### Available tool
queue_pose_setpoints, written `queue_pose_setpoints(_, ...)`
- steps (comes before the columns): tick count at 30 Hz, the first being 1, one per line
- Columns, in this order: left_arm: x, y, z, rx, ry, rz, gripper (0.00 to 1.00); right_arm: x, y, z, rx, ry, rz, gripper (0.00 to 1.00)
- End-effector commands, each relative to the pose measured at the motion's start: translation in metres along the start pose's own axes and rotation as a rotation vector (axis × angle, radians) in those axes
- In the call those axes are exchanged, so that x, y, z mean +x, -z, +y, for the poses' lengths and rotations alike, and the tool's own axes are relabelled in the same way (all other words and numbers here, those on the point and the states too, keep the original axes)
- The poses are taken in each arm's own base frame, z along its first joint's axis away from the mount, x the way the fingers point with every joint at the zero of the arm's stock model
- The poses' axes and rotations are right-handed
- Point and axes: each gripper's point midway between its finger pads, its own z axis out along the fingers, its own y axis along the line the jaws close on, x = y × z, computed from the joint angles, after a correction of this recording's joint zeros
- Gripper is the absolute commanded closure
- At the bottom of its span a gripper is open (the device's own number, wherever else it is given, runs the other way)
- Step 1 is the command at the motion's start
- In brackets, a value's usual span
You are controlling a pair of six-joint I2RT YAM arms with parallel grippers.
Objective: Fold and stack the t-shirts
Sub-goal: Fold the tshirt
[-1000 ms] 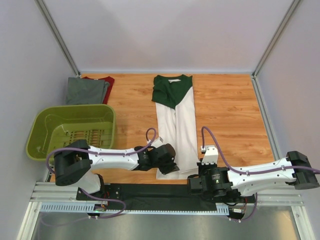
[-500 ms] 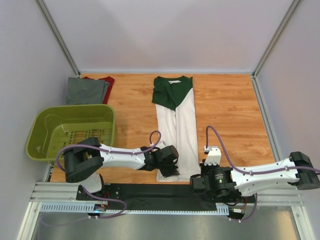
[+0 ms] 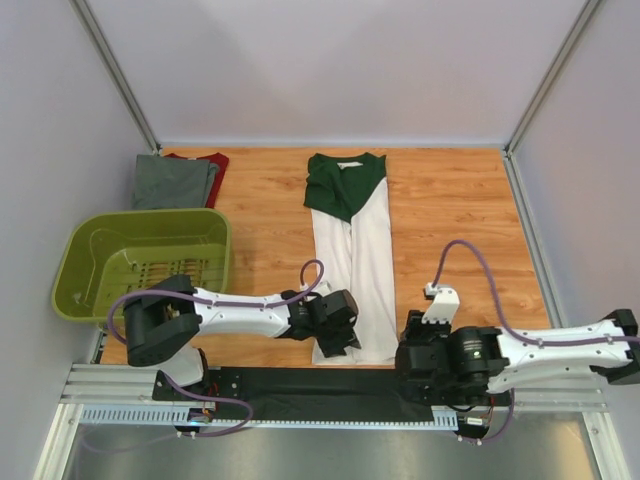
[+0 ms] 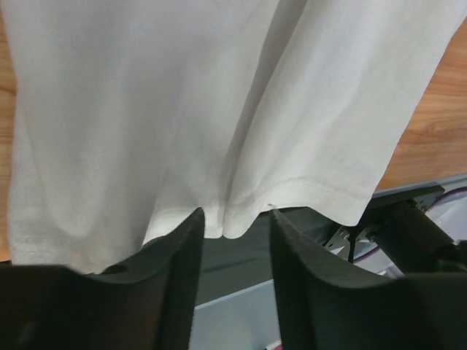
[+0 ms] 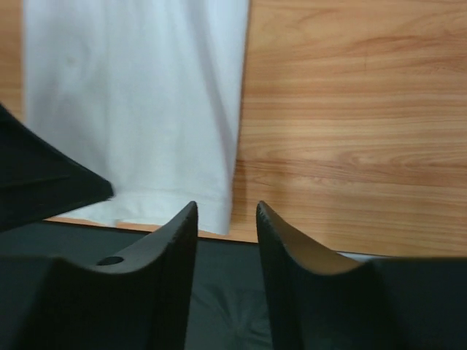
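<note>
A white t-shirt with a dark green collar (image 3: pixel 350 250) lies lengthwise on the wooden table, folded into a narrow strip with the collar at the far end. My left gripper (image 3: pixel 338 344) hovers at its near hem. In the left wrist view its fingers (image 4: pixel 182 248) stand open with the hem (image 4: pixel 241 211) just past their tips and nothing between them. My right gripper (image 3: pixel 405 353) is just right of the shirt's near right corner (image 5: pixel 219 219), open and empty (image 5: pixel 226 213). A grey t-shirt (image 3: pixel 172 182) lies folded at the far left, over a dark red one (image 3: pixel 216 160).
An olive-green plastic basket (image 3: pixel 145 217) sits at the left, close to the left arm. A black strip (image 3: pixel 300 385) runs along the table's near edge under both grippers. Bare wood (image 3: pixel 460 220) lies right of the shirt. Walls close in the far side and both flanks.
Both grippers were shut at the white shirt's near hem and now stand open, off the cloth. The right arm has risen a little.
</note>
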Motion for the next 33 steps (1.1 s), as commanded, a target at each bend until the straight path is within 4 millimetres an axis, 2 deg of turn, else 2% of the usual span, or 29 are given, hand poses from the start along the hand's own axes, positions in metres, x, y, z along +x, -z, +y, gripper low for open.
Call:
queue_pose_setpoints(1,0.001,0.024,-0.013,0.041,-0.074,-0.014,0.48,-0.053,0.020,0.004,-0.097,-0.195,-0.136,0.58)
queue_pose_setpoints(3,-0.010,0.041,-0.019,0.062,-0.114,-0.069,0.42,-0.071,0.026,0.007,-0.143,-0.259,-0.170,0.55)
queue_pose_setpoints(4,-0.014,0.049,-0.015,0.043,-0.129,-0.092,0.41,-0.077,0.027,0.005,-0.154,-0.228,-0.188,0.55)
queue_pose_setpoints(5,-0.019,0.055,-0.016,0.052,-0.144,-0.120,0.41,-0.084,0.031,0.004,-0.184,-0.253,-0.202,0.55)
queue_pose_setpoints(6,-0.031,0.070,-0.022,0.088,-0.191,-0.184,0.41,-0.095,0.031,0.008,-0.196,-0.302,-0.227,0.55)
queue_pose_setpoints(7,-0.042,0.079,-0.020,0.082,-0.214,-0.226,0.41,-0.096,0.030,0.007,-0.202,-0.228,-0.226,0.55)
queue_pose_setpoints(8,-0.052,0.092,-0.024,0.107,-0.235,-0.266,0.40,-0.104,0.024,0.002,-0.163,-0.248,-0.233,0.54)
queue_pose_setpoints(9,-0.064,0.097,-0.024,0.104,-0.325,-0.298,0.40,-0.113,0.021,0.014,-0.192,-0.262,-0.239,0.54)
queue_pose_setpoints(10,-0.084,0.106,-0.028,0.099,-0.323,-0.326,0.40,-0.098,0.009,0.027,-0.209,-0.218,-0.141,0.53)
queue_pose_setpoints(11,-0.095,0.111,-0.029,0.096,-0.339,-0.338,0.40,-0.105,-0.005,0.020,-0.168,-0.200,-0.133,0.53)
queue_pose_setpoints(12,-0.102,0.113,-0.029,0.094,-0.409,-0.335,0.40,-0.112,-0.013,0.031,-0.202,-0.219,-0.120,0.53)
queue_pose_setpoints(13,-0.121,0.119,-0.034,0.107,-0.397,-0.360,0.39,-0.101,-0.025,0.043,-0.235,-0.206,-0.019,0.52)
queue_pose_setpoints(14,-0.129,0.120,-0.036,0.120,-0.410,-0.361,0.39,-0.112,-0.037,0.034,-0.213,-0.222,-0.018,0.50)
queue_pose_setpoints(15,-0.140,0.121,-0.036,0.132,-0.414,-0.345,0.39,-0.119,-0.039,0.047,-0.283,-0.242,0.005,0.48)
queue_pose_setpoints(16,-0.145,0.121,-0.039,0.151,-0.415,-0.342,0.39,-0.122,-0.047,0.048,-0.289,-0.245,0.021,0.41)
queue_pose_setpoints(18,-0.156,0.119,-0.036,0.152,-0.415,-0.323,0.40,-0.144,-0.052,0.045,-0.303,-0.268,-0.004,0.33)
queue_pose_setpoints(19,-0.157,0.116,-0.034,0.147,-0.415,-0.312,0.40,-0.139,-0.055,0.052,-0.335,-0.257,0.043,0.20)
queue_pose_setpoints(20,-0.156,0.113,-0.032,0.147,-0.419,-0.294,0.41,-0.141,-0.058,0.049,-0.330,-0.262,0.062,0.07)
queue_pose_setpoints(21,-0.146,0.107,-0.028,0.154,-0.435,-0.242,0.42,-0.133,-0.058,0.051,-0.347,-0.244,0.118,0.06)
queue_pose_setpoints(23,-0.129,0.096,-0.023,0.182,-0.415,-0.166,0.45,-0.109,-0.068,0.041,-0.308,-0.245,0.215,0.05)
queue_pose_setpoints(25,-0.111,0.080,-0.004,0.151,-0.423,-0.142,0.46,-0.086,-0.067,0.036,-0.312,-0.258,0.277,0.07)
queue_pose_setpoints(26,-0.111,0.078,0.001,0.120,-0.415,-0.180,0.46,-0.074,-0.066,0.035,-0.317,-0.271,0.302,0.09)
queue_pose_setpoints(27,-0.093,0.073,0.006,0.104,-0.449,-0.152,0.46,-0.054,-0.063,0.031,-0.327,-0.294,0.338,0.10)
queue_pose_setpoints(32,-0.061,0.054,0.023,0.067,-0.409,-0.104,0.47,-0.008,-0.054,0.030,-0.377,-0.400,0.433,0.23)
queue_pose_setpoints(33,-0.055,0.047,0.036,0.051,-0.400,-0.085,0.47,-0.004,-0.052,0.032,-0.399,-0.411,0.441,0.25)
